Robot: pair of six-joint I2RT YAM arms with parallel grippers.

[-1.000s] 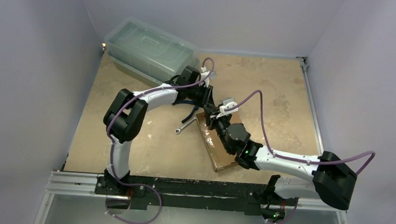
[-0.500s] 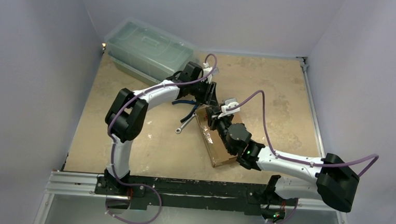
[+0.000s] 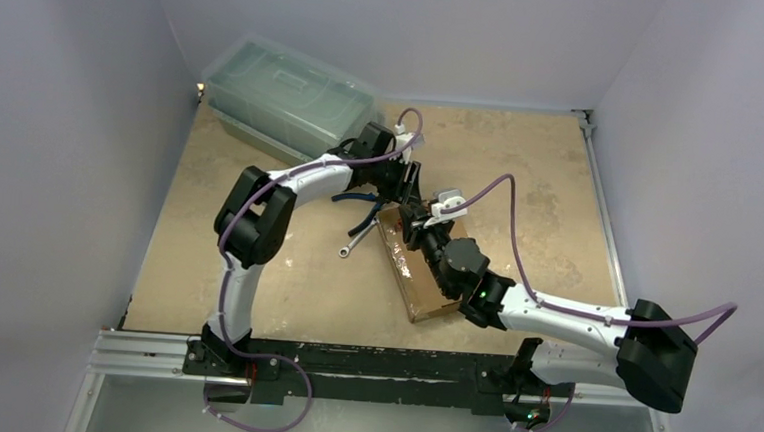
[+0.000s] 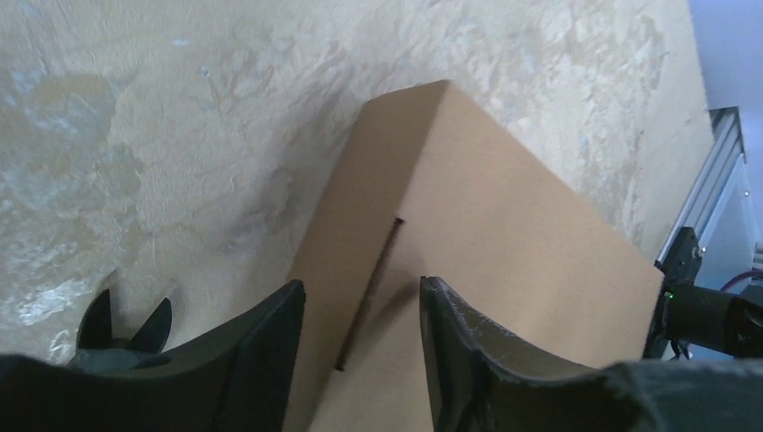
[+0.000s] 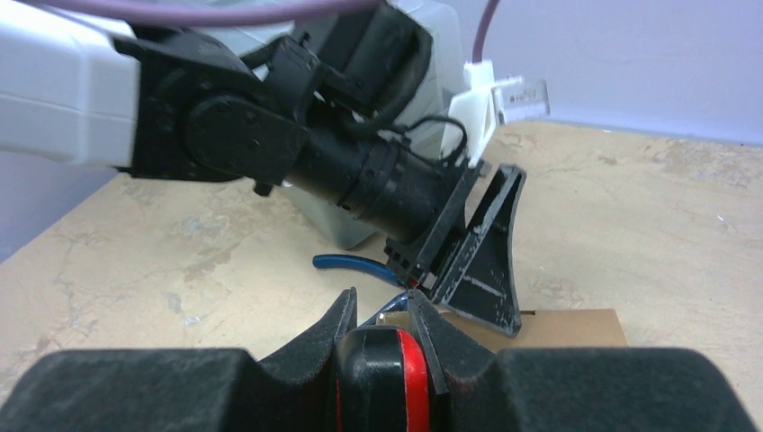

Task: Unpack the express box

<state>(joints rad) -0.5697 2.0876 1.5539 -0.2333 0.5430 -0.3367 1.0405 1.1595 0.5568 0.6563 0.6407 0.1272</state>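
The express box point(image 3: 422, 279), a flat brown cardboard mailer, lies closed in the middle of the table. My left gripper point(image 3: 405, 193) hangs open over its far end. In the left wrist view the two fingers point(image 4: 362, 286) straddle a dark slit in the box top point(image 4: 504, 243) with nothing between them. My right gripper point(image 3: 420, 225) is over the same end, shut on a black-and-red tool handle point(image 5: 389, 378). From the right wrist view the left gripper's fingers point(image 5: 486, 256) stand just ahead of the right gripper point(image 5: 383, 297), above the box edge point(image 5: 576, 326).
Blue-handled pliers point(image 3: 361, 211) and a silver wrench point(image 3: 356, 243) lie just left of the box. A large translucent grey-green lidded container point(image 3: 290, 95) stands at the back left. Metal rails border the table's right side point(image 3: 599, 209).
The left gripper has opened and shifted slightly right toward the box's far end. The right gripper stays shut on the handle and has barely moved.
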